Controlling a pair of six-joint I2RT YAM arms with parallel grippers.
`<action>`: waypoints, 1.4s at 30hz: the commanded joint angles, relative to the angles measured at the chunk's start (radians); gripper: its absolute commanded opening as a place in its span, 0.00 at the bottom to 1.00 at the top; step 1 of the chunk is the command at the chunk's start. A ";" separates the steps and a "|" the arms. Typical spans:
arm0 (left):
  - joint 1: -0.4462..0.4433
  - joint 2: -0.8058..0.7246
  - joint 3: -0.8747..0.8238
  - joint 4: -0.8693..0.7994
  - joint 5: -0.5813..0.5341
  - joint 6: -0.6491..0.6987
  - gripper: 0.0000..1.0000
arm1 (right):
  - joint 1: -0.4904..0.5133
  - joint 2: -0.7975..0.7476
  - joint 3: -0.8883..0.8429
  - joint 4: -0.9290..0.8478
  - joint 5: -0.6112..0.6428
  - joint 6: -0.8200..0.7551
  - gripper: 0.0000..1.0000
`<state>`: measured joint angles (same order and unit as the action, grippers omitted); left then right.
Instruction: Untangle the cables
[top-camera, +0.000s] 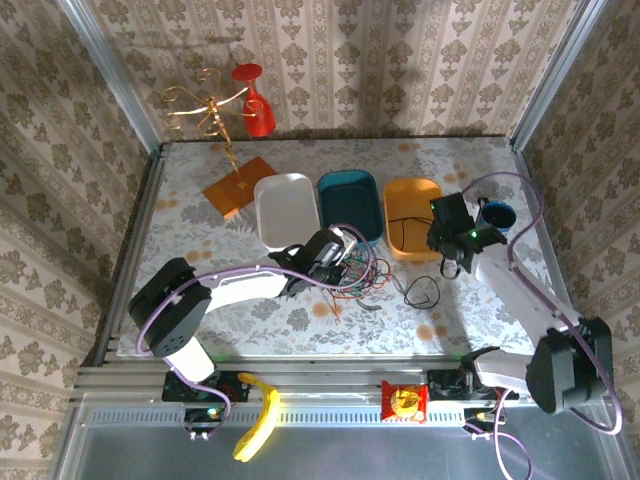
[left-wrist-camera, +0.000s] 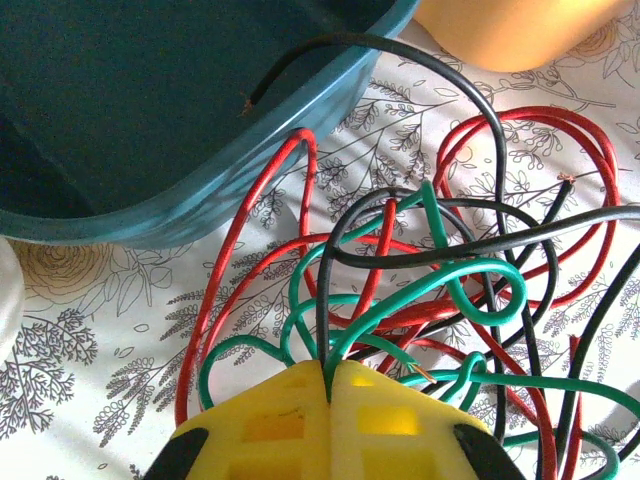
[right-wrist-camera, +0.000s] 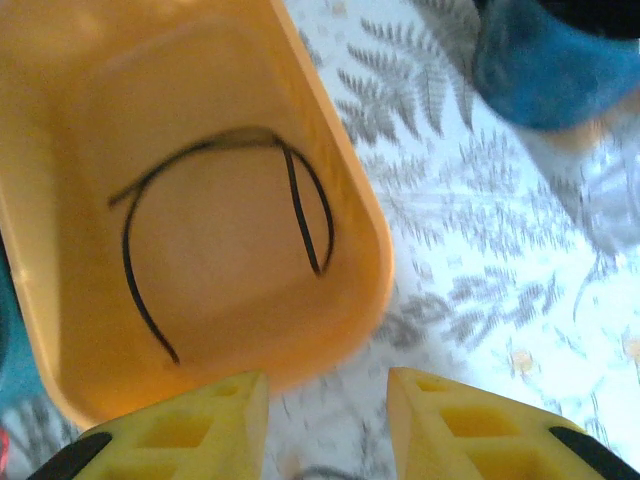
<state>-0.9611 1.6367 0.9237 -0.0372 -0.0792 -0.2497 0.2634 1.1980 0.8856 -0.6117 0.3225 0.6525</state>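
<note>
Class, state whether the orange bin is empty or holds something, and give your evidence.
Holds something: one black cable lies looped on the floor of the orange bin.

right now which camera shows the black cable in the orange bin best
right wrist: it looks straight into the orange bin, so the black cable reads as a clear loop. top external shows at most a faint line there; left wrist catches the bin's outer corner, not its inside.

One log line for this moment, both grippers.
left gripper: shut on black cable | right gripper: open near orange bin | black strand inside bin
</note>
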 joint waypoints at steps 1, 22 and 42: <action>-0.006 -0.031 0.005 -0.002 -0.011 0.020 0.00 | 0.023 -0.057 -0.094 -0.106 -0.081 0.045 0.38; -0.015 -0.041 0.001 -0.012 -0.036 0.024 0.00 | 0.025 0.133 -0.271 0.067 -0.147 0.093 0.35; -0.017 -0.049 -0.015 -0.027 -0.058 0.023 0.00 | 0.059 -0.245 -0.077 -0.259 0.296 0.103 0.00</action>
<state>-0.9749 1.6127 0.9165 -0.0429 -0.1211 -0.2485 0.3233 1.0382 0.7181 -0.7494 0.4030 0.7555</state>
